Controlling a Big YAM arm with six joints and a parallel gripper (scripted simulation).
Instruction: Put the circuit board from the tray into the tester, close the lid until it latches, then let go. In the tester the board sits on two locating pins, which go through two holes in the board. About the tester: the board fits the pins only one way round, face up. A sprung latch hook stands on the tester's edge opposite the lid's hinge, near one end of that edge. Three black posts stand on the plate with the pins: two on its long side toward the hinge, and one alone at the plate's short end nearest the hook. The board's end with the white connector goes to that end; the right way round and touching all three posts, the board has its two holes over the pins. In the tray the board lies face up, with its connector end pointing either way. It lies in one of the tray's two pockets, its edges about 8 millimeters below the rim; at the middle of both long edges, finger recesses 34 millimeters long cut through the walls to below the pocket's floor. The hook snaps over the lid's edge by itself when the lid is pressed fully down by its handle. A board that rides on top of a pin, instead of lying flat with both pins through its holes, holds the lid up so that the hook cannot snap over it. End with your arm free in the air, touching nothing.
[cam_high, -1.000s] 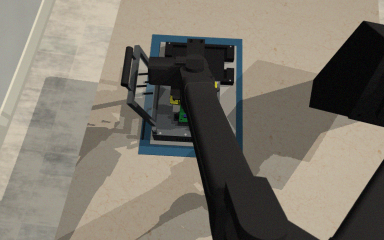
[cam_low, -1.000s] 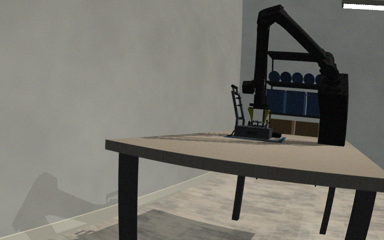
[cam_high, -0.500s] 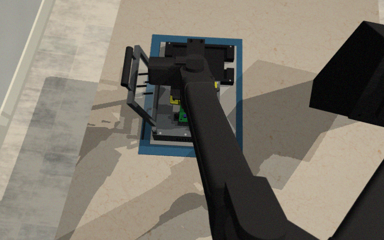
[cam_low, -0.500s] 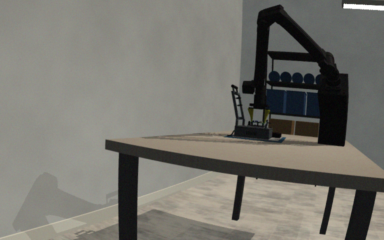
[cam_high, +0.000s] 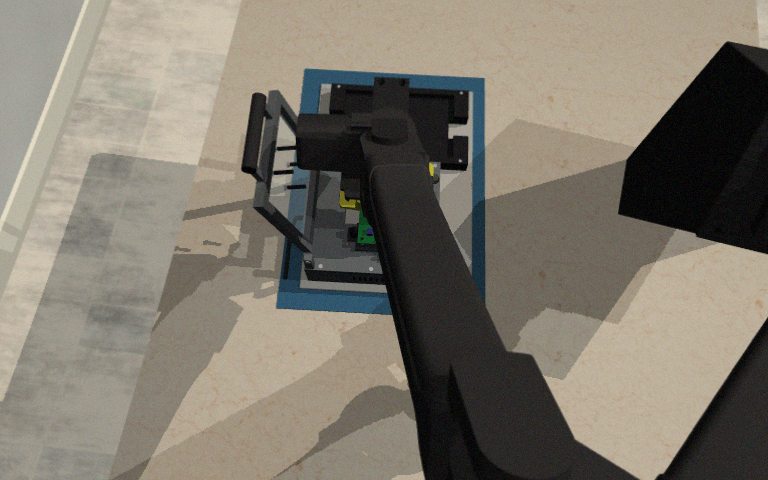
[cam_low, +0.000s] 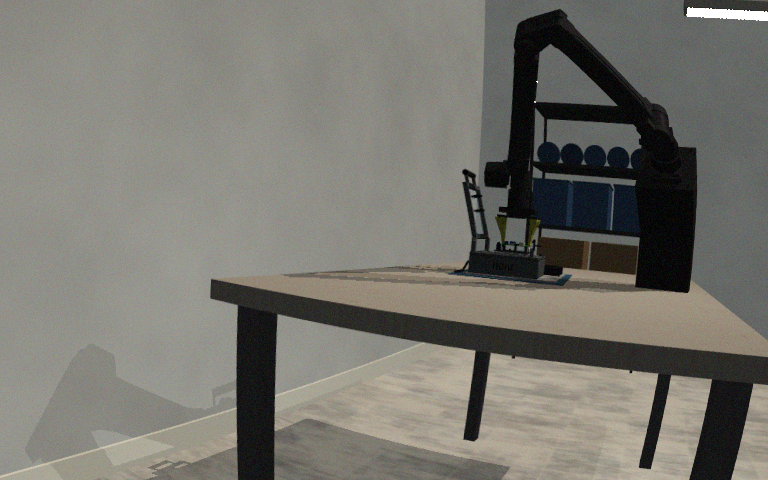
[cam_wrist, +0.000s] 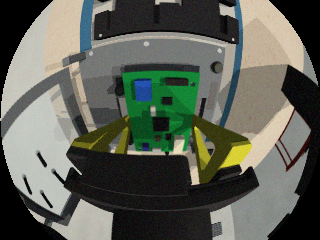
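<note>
Board (cam_high: 366, 233) (cam_low: 520, 244) (cam_wrist: 172, 111) over tester (cam_high: 339, 275) (cam_low: 506, 265) (cam_wrist: 117, 54), face up. Gripper (cam_high: 390, 186) (cam_low: 517, 243) (cam_wrist: 161, 120) wide, fingers at both long edges; cannot tell if gripping. Lid (cam_high: 283, 229) (cam_low: 470, 209) (cam_wrist: 31, 100) stands open.

the top view looks steeply down from above the table (cam_high: 351, 367) (cam_low: 453, 316), near enough that the arm (cam_high: 430, 254) (cam_low: 523, 113) fills much of it. the exterior view stands farthest back, near table height, facing the table's corner and the shelves (cam_low: 589, 113) behind. the wrist view peers closest, onto the board (cam_high: 365, 232) (cam_wrist: 162, 107). top and wrist both take in the board and tray (cam_high: 430, 118) (cam_wrist: 165, 22).
</note>
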